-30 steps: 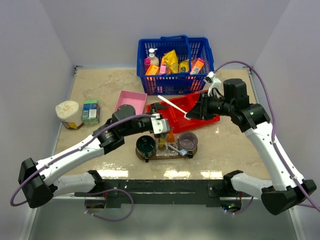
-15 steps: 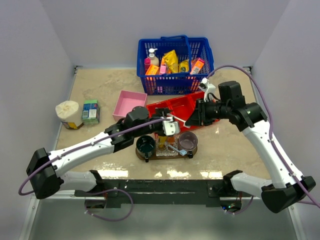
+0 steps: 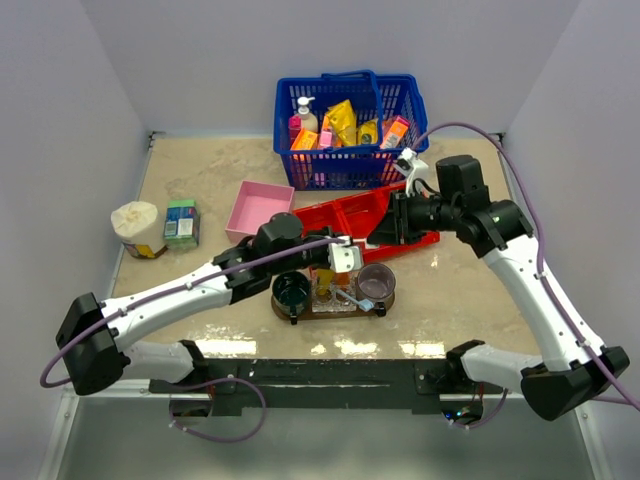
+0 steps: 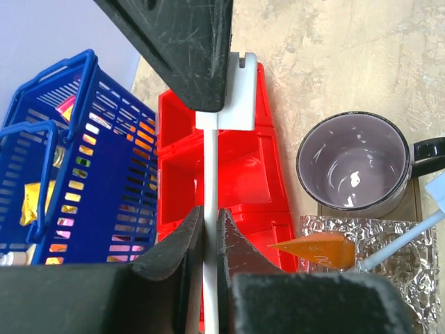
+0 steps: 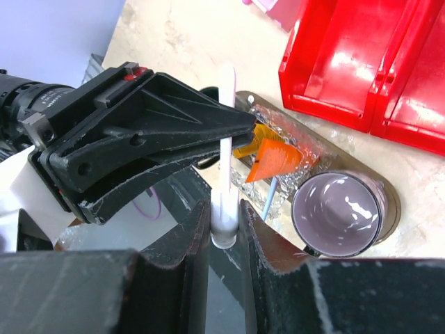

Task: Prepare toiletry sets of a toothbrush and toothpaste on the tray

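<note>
The toothbrush hung in the air over the near side of the red bin, close to the tray. Both hands gripped it. The left hand was clenched on the thin shaft, and the right hand was clamped around it near one end.

That double grip looked like the main hazard. If either arm pulled away before the other let go, the slim shaft could bend, snap or spring loose. If the right hand let go first, the left hand's hold on so narrow a shaft might let the brush swing and slip, dropping it into the red bin or onto the tabletop.

Setting it down also looked awkward. The tray already carried a purple mug, a clear, textured holder, an orange toothpaste and a second brush. A long brush lowered carelessly could clip the mug, or land across that brush instead of beside a tube.
</note>
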Robot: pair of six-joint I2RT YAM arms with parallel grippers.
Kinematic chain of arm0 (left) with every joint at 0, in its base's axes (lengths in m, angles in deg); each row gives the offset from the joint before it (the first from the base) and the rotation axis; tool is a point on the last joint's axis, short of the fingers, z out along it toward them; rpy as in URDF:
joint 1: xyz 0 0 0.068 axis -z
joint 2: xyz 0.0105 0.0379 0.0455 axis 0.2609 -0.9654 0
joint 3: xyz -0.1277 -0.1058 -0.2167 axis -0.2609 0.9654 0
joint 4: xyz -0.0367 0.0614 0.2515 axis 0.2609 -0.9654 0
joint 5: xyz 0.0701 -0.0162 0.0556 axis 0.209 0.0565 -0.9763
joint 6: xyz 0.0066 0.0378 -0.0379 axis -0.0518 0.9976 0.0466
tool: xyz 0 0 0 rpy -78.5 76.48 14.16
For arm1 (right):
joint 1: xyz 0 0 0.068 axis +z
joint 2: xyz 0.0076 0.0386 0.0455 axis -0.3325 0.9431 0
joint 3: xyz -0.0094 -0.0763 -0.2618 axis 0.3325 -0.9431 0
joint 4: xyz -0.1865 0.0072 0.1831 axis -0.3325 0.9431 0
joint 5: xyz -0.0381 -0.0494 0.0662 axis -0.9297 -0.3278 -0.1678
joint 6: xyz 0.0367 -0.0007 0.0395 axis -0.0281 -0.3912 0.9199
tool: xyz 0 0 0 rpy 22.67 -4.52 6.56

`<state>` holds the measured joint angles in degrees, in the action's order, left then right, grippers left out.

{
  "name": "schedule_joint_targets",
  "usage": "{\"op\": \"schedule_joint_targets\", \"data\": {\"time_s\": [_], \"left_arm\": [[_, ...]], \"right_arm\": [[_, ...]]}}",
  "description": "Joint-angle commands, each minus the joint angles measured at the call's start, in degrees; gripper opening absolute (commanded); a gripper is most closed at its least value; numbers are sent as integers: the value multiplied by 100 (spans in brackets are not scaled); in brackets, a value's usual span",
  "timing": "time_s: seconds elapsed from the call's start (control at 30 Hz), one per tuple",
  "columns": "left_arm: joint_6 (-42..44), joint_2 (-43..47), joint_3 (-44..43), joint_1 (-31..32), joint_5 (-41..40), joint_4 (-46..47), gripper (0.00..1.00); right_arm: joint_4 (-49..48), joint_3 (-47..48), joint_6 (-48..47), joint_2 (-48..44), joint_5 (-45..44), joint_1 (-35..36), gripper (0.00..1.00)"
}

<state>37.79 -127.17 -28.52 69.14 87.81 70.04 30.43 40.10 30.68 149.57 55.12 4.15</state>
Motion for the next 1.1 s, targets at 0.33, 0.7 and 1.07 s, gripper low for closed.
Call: {"op": "schedule_joint_targets", "data": {"time_s": [0.33, 0.7, 1.07], "left_arm": [[-229, 459, 111, 65, 13, 629, 0], [-2162, 1240, 576, -971, 2604, 679, 0], [-4306, 909, 884, -1754, 5028, 2103, 0]], "right_arm": [[-1180, 378, 109, -154, -125, 25, 62], [-3152, -445, 37, -778, 129, 16, 69], [-4072, -870, 144, -884, 1202, 533, 76]]}}
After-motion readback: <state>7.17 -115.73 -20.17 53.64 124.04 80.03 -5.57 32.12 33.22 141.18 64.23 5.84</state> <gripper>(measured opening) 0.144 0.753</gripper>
